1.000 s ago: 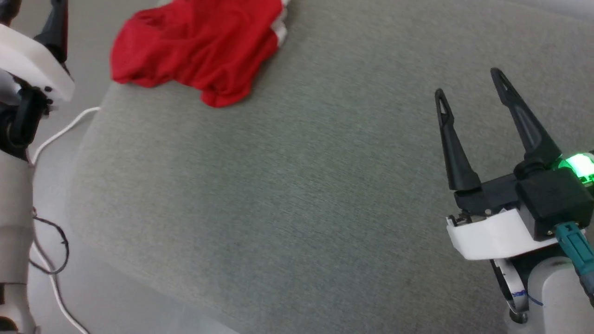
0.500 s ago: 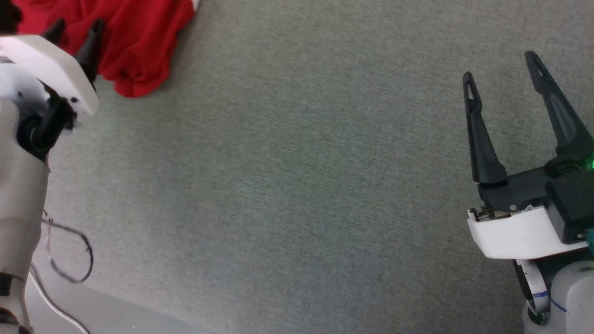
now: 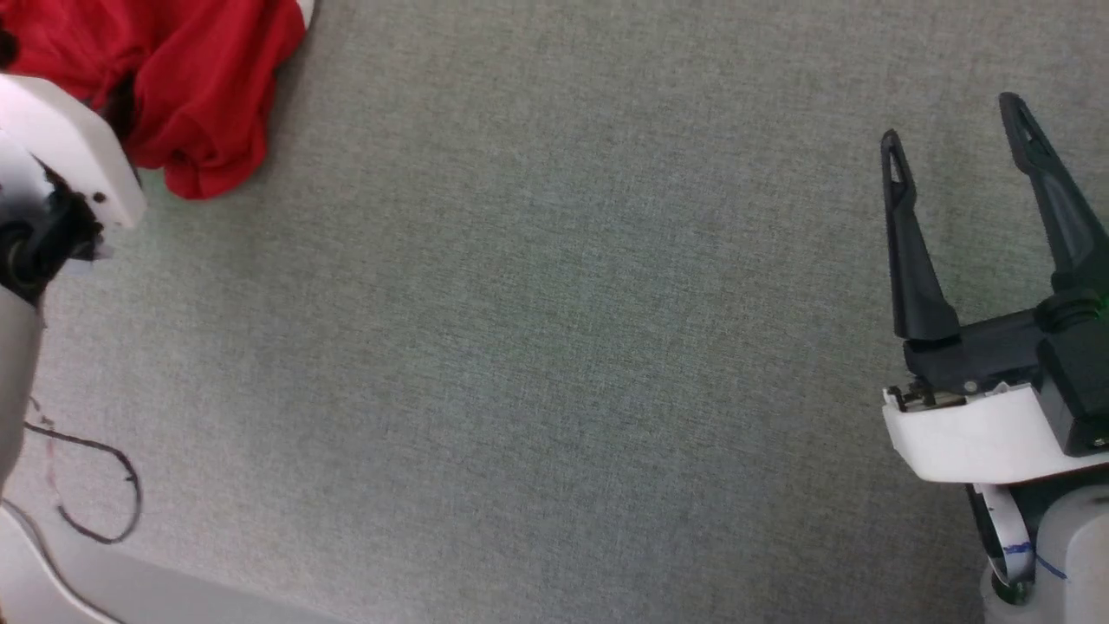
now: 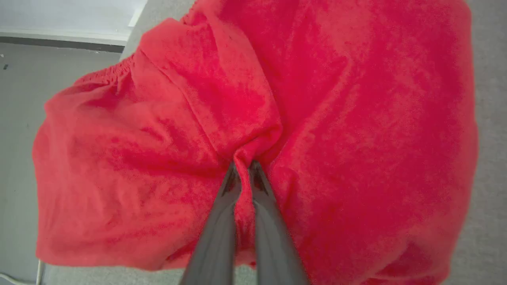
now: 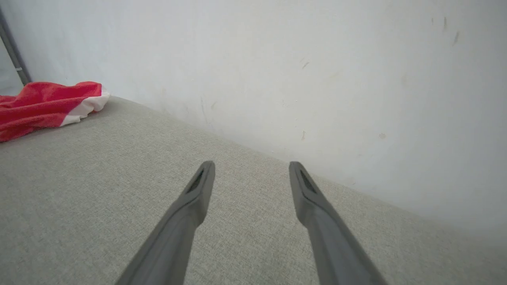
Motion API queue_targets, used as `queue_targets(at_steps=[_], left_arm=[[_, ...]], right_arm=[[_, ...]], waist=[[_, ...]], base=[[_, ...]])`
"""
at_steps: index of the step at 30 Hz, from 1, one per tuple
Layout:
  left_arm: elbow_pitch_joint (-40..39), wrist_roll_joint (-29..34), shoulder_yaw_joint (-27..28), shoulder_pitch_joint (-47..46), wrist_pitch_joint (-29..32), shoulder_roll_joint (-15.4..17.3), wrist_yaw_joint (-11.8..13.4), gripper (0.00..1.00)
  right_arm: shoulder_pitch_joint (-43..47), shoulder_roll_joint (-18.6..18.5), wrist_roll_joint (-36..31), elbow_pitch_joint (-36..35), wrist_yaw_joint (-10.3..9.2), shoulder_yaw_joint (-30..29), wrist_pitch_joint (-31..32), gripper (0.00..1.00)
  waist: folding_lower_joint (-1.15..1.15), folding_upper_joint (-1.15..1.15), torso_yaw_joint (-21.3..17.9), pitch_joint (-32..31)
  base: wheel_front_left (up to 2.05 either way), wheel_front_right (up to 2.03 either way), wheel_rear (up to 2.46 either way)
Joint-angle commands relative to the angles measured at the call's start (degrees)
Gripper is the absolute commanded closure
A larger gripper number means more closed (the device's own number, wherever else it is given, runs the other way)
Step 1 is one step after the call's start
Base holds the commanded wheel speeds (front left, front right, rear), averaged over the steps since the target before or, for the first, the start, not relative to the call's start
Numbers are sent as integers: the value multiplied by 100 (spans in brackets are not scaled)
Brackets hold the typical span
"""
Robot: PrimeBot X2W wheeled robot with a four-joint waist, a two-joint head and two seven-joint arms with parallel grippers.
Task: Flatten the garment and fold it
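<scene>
Left gripper (image 4: 242, 167) has closed, wrist view shows it pinching garment (image 4: 336, 118), right gripper (image 3: 953, 121) wide

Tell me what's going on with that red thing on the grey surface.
The robot's left gripper is pinched shut on a bunched fold near the middle of the garment, a red pair of shorts that lies crumpled at one end of the grey fabric surface. The right gripper is open over a bare part of that surface, well apart from the garment. Nothing is flattened or folded yet.
</scene>
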Motion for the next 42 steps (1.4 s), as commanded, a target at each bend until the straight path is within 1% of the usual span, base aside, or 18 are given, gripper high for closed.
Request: queue_targets(at_steps=[1, 7, 8, 11, 14, 19, 21, 27, 33, 37, 42], left_arm=[[7, -129, 12, -138, -130, 119, -38, 100], [-249, -232, -66, -356, -288, 422, -38, 100], [-249, -232, -66, -356, -288, 422, -38, 100], [-431, -287, -98, -501, -220, 543, -38, 100], [-649, -376, -67, -688, -102, 594, -38, 100], [-1047, -550, -8, -955, 170, 494, 0, 100], [-1255, -524, -84, -1017, 306, 465, 11, 100], [-1902, -660, -243, -1087, 717, 196, 67, 100], [-2645, -852, -453, -1015, 1054, -169, 109, 100], [-3144, -842, -742, -838, 1246, -352, 103, 100], [-3610, -780, -1121, -452, 1307, -562, 105, 100]], right_arm=[[11, 16, 76, 91, -11, -7, -119, 0], [80, 47, 371, 497, -11, -85, -496, 0], [80, 47, 371, 497, -11, -85, -496, 0], [173, 49, 677, 711, -11, -202, -694, 0], [299, 50, 942, 922, -11, -329, -886, 0], [564, 51, 1309, 1231, -11, -462, -1161, 0], [660, 51, 1423, 1330, -11, -505, -1254, 0], [882, 52, 1652, 1505, -11, -659, -1445, 0], [1021, 52, 1784, 1576, -11, -841, -1546, 0], [1074, 52, 1840, 1584, -11, -919, -1583, 0], [1067, 52, 1873, 1578, -11, -924, -1608, 0]], waist=[[0, 0, -30, -241], [0, 0, -185, -864], [0, 0, -185, -864], [0, 0, -290, -1253], [0, 0, -392, -1626], [0, 0, -582, -2215], [0, 0, -677, -2423], [0, 0, -959, -2841], [0, 0, -1285, -3015], [0, 0, -1506, -3001], [0, 0, -1751, -2914]], base=[[0, 0, 0], [0, 0, 0], [0, 0, 0], [0, 0, 0], [0, 0, 0], [0, 0, 0], [0, 0, 0], [0, 0, 0], [0, 0, 0], [0, 0, 0], [0, 0, 0]])
